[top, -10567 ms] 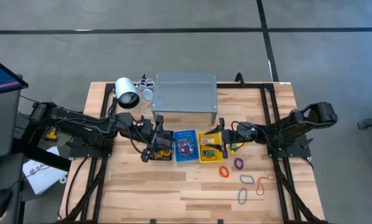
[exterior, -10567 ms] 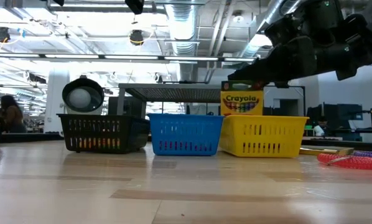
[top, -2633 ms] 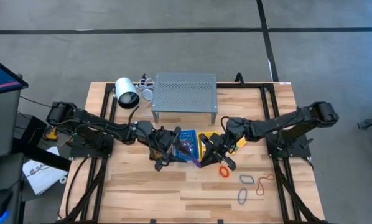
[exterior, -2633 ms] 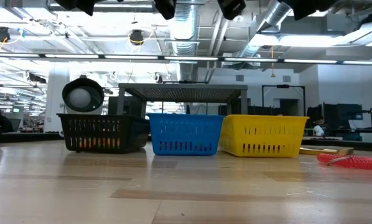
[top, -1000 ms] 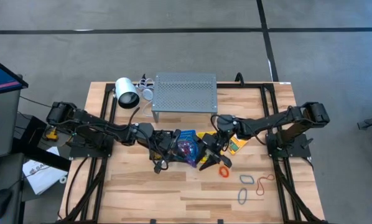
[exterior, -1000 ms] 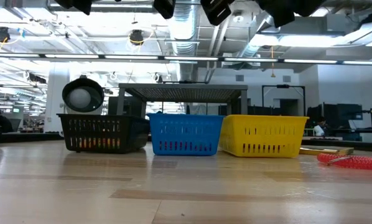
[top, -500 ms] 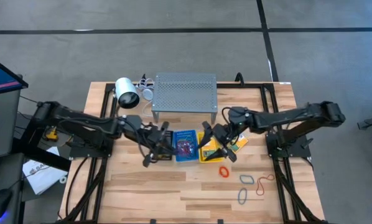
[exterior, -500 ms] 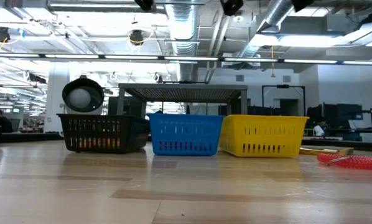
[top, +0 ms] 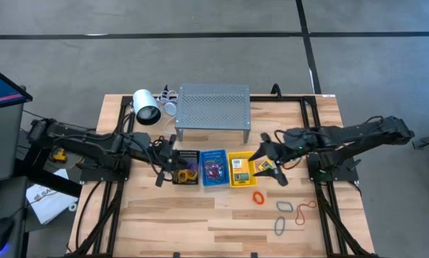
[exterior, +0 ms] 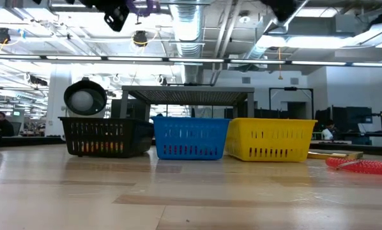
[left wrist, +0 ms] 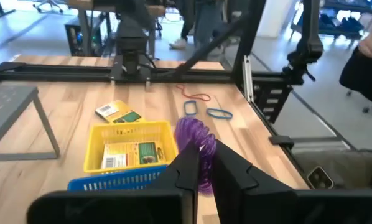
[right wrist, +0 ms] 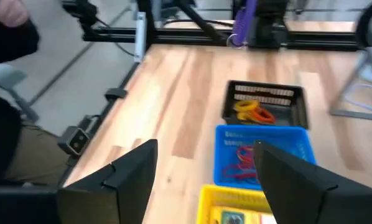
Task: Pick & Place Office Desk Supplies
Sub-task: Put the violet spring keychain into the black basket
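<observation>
Purple band [left wrist: 197, 147] hangs pinched in the left claw [left wrist: 201, 163], raised near the black basket [top: 185, 167]. Centre it over that basket before letting go, I judge. Right claw [top: 270, 164] hovers spread, beside the yellow basket [top: 241, 182].

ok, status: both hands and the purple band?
Left hand shut on purple band, raised above the black basket. Right hand open, empty, beside the yellow basket. Nothing in the way.
</observation>
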